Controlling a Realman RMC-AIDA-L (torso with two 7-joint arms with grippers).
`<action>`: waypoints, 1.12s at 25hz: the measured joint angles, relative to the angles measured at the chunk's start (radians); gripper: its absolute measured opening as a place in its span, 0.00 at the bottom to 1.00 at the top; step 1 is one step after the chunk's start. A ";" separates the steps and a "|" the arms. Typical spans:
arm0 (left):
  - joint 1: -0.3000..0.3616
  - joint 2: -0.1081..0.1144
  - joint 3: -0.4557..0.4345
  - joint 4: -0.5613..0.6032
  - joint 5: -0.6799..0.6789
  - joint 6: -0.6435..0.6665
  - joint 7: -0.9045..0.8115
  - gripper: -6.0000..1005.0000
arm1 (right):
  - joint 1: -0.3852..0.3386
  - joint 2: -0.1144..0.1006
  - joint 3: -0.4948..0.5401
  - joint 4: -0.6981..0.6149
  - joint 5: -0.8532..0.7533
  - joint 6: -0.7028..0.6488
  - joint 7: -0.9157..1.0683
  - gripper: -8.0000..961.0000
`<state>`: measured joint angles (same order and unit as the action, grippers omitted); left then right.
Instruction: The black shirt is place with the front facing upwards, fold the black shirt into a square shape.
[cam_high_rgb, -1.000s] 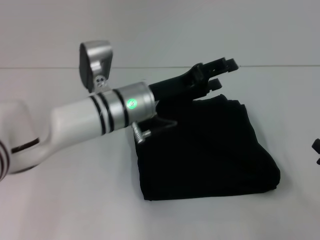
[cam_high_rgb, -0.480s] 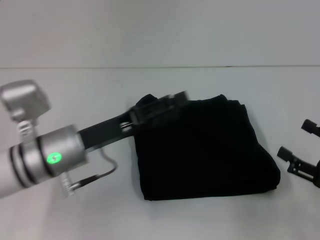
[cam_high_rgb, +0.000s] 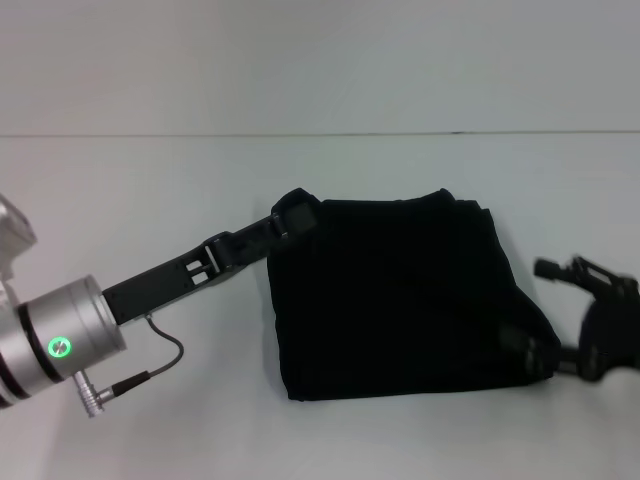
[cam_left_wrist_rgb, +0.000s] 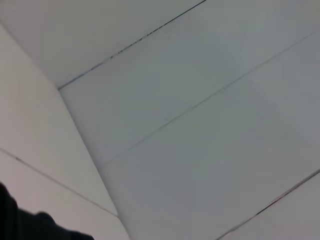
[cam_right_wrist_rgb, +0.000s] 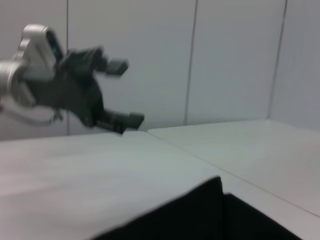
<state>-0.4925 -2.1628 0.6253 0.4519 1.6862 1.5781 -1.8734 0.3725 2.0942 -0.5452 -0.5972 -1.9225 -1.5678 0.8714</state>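
One black shirt (cam_high_rgb: 400, 295) lies folded into a rough square on the white desk (cam_high_rgb: 200, 180), a little to the right of the middle. No letters show on it.

There are two hands. The left hand (cam_high_rgb: 293, 217) reaches in from the left side, and its tip is right at the shirt's far left corner. In the right wrist view the left hand (cam_right_wrist_rgb: 125, 92) has its two fingers spread wide with nothing between them.

The right hand (cam_high_rgb: 545, 310) is at the shirt's right side, near the front right corner. One finger is by the shirt's edge and the other is apart from it, so it looks wide too.
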 joint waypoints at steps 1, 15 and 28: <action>0.004 0.000 -0.006 0.007 0.004 0.000 0.030 0.86 | 0.016 -0.001 -0.017 -0.026 -0.002 0.000 0.062 0.95; 0.139 0.032 -0.257 0.129 0.097 0.144 0.431 0.85 | 0.350 0.005 -0.485 -0.554 -0.528 -0.017 1.070 0.95; 0.223 0.002 -0.322 0.082 0.096 0.157 0.625 0.84 | 0.369 0.014 -0.754 -0.682 -0.594 0.008 1.052 0.95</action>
<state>-0.2698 -2.1607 0.3036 0.5338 1.7823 1.7350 -1.2482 0.7410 2.1081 -1.2995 -1.2793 -2.5164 -1.5595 1.9231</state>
